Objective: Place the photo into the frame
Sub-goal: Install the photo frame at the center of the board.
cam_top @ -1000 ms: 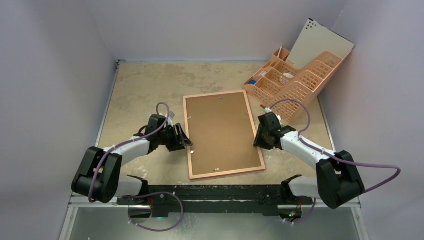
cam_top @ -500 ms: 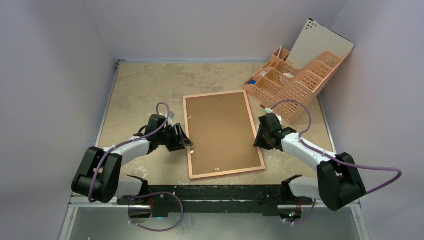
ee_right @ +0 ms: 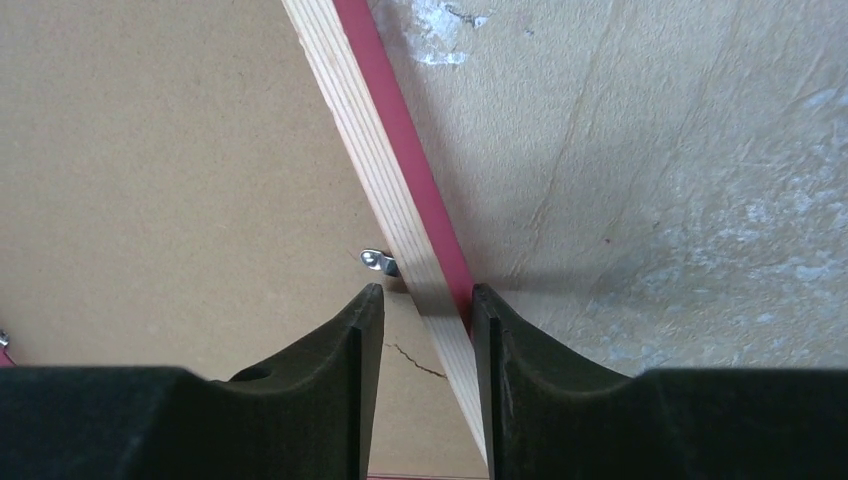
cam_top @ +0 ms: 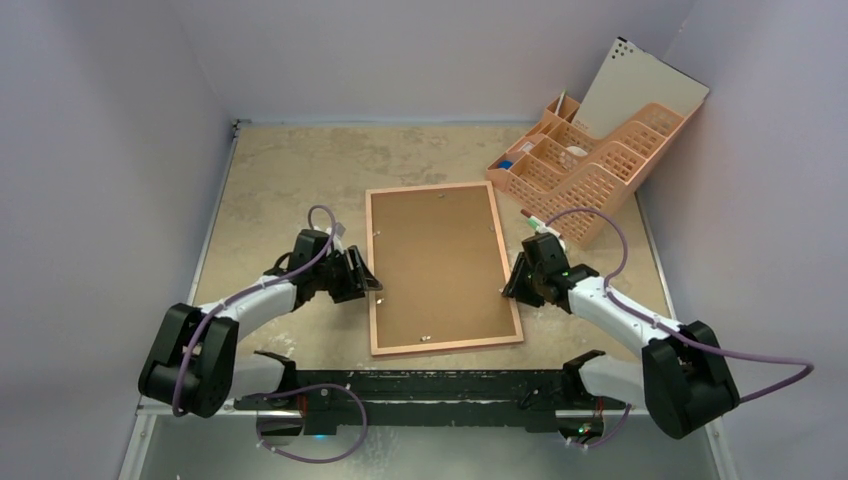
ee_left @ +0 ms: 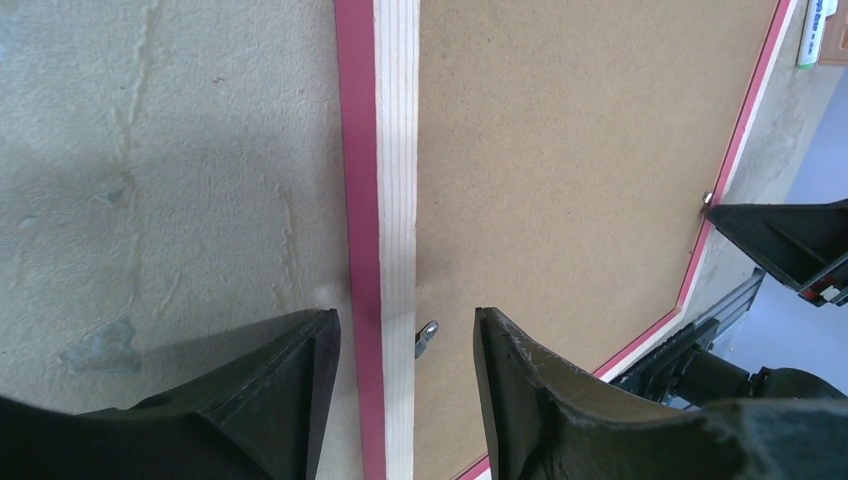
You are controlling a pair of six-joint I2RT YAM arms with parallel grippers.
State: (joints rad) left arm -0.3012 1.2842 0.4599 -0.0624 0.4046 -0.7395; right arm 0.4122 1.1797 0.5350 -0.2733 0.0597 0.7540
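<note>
Since a second ago the frame (ee_left: 395,150) has slid a little toward the left side of the table (cam_top: 290,170) and turned slightly, and the right arm has followed it inward while the left arm has barely shifted. It lies flat near the middle of the table with its pale wood reverse up, a thin pink edge showing around the outside, and a brown backing board (cam_top: 442,262) sitting inside it. The left gripper (ee_left: 405,325) straddles the left-hand rail with its jaws spread: the outer finger is right at the pink edge, and the inner finger stands apart from the wood, over the backing board. A small metal clip (ee_left: 427,335) lies between that inner finger and the rail. The right gripper (ee_right: 427,295) straddles the opposite rail, which crosses slantwise between its fingertips. Its outer finger touches the pink edge and its inner finger is just beside the wood, close to another clip (ee_right: 375,260); whether it is actually pinching the rail cannot be told. A peach desk organiser (cam_top: 590,165) stands at the far right corner with a pale board (cam_top: 640,95) leaning behind it, its near left corner almost touching the frame.
</note>
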